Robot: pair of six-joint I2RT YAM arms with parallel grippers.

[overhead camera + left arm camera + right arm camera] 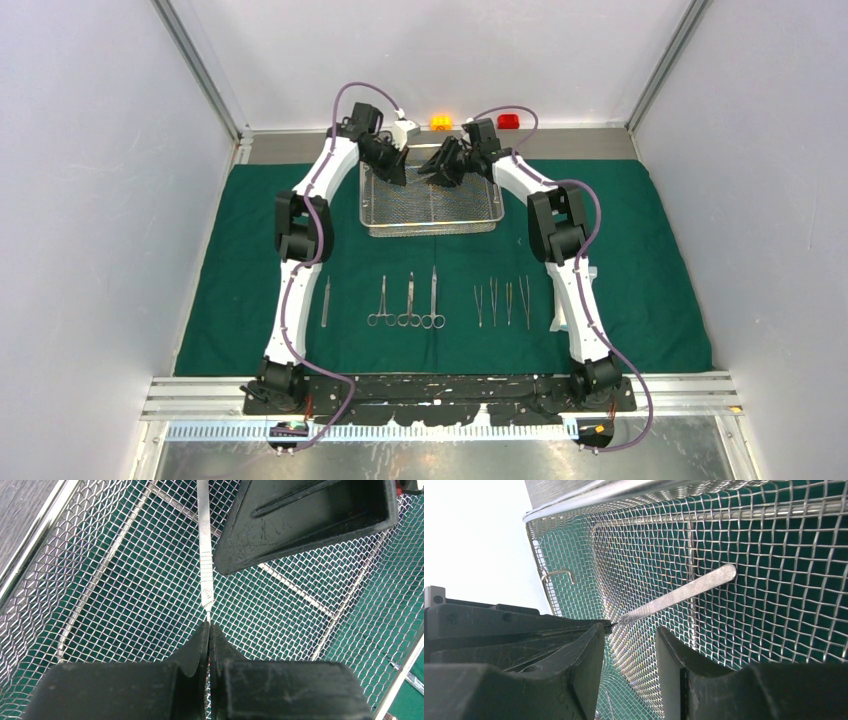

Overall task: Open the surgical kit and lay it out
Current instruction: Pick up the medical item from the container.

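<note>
My left gripper [208, 630] is pinched tight on only the thin tip of the flat silver steel handle [205, 555], inside the silver wire-mesh tray [100, 605]. My right gripper [630, 645] waits beside it, fingers apart. Such a tiny hold could slip, and the handle may drop

Two white-shelled arms, L [318, 172] & R [518, 175], w/ chunky black elbow housings [296, 228]. Purple cable [322, 222] runs along each. Flat black base plate [440, 386]. Black plastic wedge-shaped fingers [192, 652], scuffed & scratched.
</note>
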